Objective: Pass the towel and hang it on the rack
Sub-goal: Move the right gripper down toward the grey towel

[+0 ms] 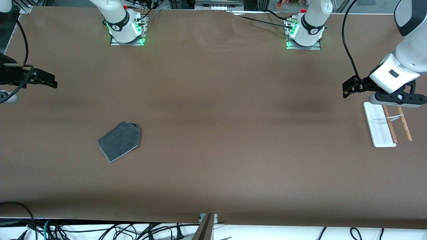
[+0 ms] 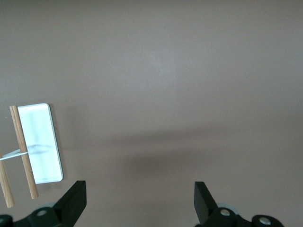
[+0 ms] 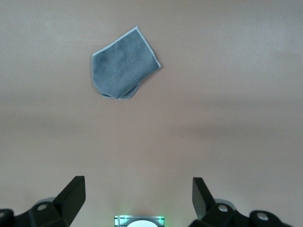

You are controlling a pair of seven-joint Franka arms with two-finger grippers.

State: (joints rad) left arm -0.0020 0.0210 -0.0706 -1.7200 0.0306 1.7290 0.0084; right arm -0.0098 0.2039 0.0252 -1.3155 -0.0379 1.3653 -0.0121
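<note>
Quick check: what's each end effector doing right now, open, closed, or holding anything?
Left end effector: open, empty, up over the table beside the rack.
Right end effector: open, empty, up over the table, the towel untouched.

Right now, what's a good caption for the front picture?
Towel lies flat, rack waits, both claws, left and right, hover open.

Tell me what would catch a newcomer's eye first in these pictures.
Probably the towel, a dark grey cloth lying partly folded on the brown table toward the right arm's end. Next, the rack at the left arm's end, its white base and wooden rods just beneath the open left gripper. The right gripper hangs open over bare table.
</note>
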